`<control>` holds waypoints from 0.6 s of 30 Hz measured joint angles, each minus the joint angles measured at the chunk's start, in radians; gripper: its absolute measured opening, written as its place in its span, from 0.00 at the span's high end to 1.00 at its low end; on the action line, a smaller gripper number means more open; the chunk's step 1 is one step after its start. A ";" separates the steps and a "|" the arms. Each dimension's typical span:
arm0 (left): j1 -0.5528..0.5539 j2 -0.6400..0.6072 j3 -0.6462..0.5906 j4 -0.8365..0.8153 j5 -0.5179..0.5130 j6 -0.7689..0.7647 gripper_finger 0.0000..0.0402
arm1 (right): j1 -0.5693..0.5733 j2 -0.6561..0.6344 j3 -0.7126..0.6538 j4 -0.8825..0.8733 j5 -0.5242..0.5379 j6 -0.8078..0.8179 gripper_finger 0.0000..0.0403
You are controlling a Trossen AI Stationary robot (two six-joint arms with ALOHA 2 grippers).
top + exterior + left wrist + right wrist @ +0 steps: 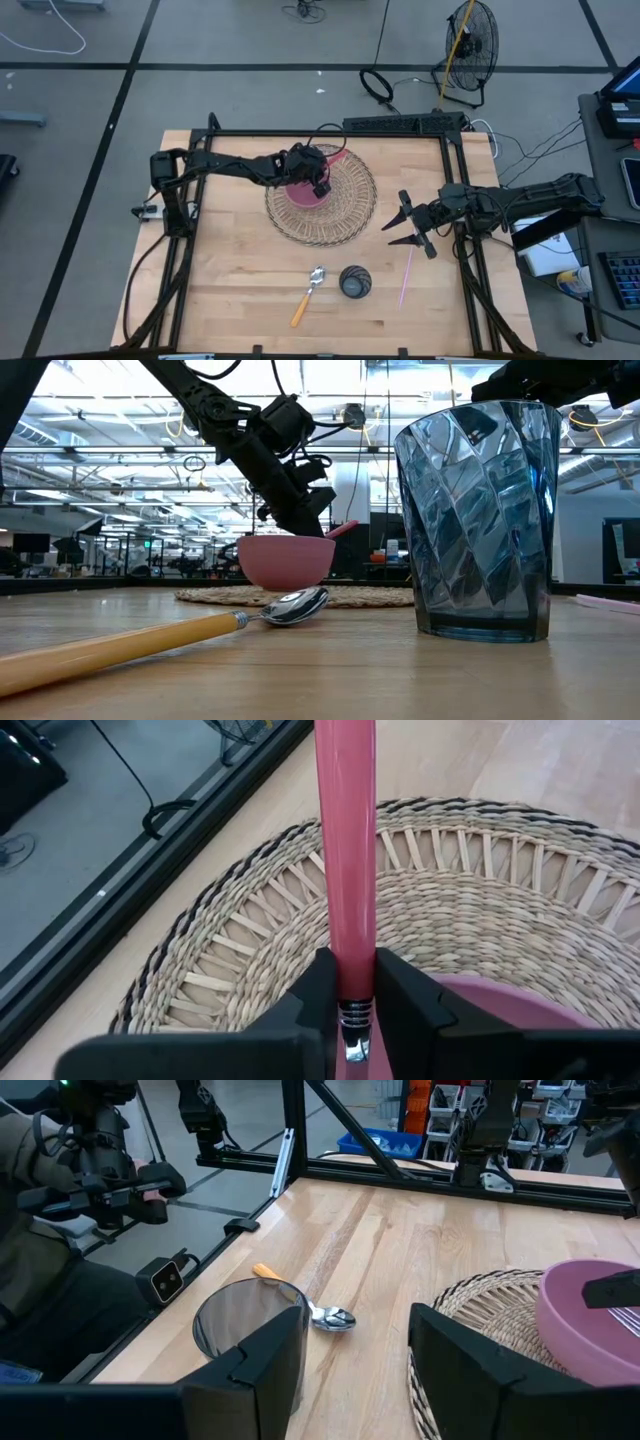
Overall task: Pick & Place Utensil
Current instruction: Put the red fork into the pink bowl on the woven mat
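Observation:
My left gripper (320, 182) hangs over the pink bowl (300, 192), which stands on the round woven mat (345, 205). It is shut on a pink-handled utensil (345, 840). The handle also shows in the low view (345, 528) behind the bowl (285, 563). My right gripper (408, 225) is open, off the mat's right edge, touching nothing. On the near part of the table lie an orange-handled spoon (308, 293), a blue glass (355, 282) and a thin pink stick (406, 278). My left gripper (355, 990) pinches the pink utensil between its two fingers at the handle's lower end (348, 975), right by the ribbed metal neck (355, 1013). The fingers come slanting down from above. The handle juts out beyond them over the mat, and the metal end points into the bowl (520, 1005).
In the right wrist view the glass (250, 1320) and spoon (330, 1318) lie ahead of my open right gripper (355, 1350), with the mat (470, 1310) and bowl (590, 1320) beside them. A black frame (330, 133) runs around the table. Bare wood lies left of the spoon.

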 joint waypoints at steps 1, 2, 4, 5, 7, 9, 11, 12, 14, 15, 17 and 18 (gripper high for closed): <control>0.000 0.000 0.000 0.000 0.000 0.000 0.87 | 0.000 0.000 0.000 0.000 0.000 0.000 0.56; 0.000 0.000 0.000 0.000 0.000 -0.001 0.87 | 0.000 0.000 0.000 0.000 0.000 0.000 0.56; 0.000 0.000 0.000 0.000 0.000 -0.003 0.85 | 0.000 0.000 0.000 0.000 0.000 0.000 0.56; 0.000 0.000 0.000 0.000 0.000 -0.003 0.84 | 0.000 0.000 0.000 0.000 0.000 0.000 0.56; 0.000 0.000 0.000 0.000 0.000 -0.006 0.80 | 0.000 0.000 0.000 0.000 0.000 0.000 0.56; 0.000 0.000 0.000 0.000 0.000 -0.006 0.78 | 0.000 0.000 0.000 0.000 0.000 0.000 0.56; 0.000 0.000 0.000 0.000 0.000 -0.006 0.76 | 0.000 0.000 0.000 0.000 0.000 0.000 0.56; 0.000 0.000 0.000 0.000 0.000 -0.006 0.76 | 0.000 0.000 0.000 0.000 0.000 0.000 0.56; 0.000 0.000 0.000 0.000 0.000 -0.006 0.76 | 0.000 0.000 0.000 0.000 0.000 0.000 0.56; 0.000 0.000 0.000 0.000 0.000 -0.006 0.76 | 0.000 0.000 0.000 0.000 0.000 0.001 0.56; 0.000 0.000 0.000 0.000 0.000 -0.006 0.77 | 0.000 0.000 0.000 0.000 0.000 0.005 0.56; 0.000 0.000 0.000 0.000 0.000 -0.006 0.77 | 0.000 0.000 0.000 0.000 0.000 0.005 0.56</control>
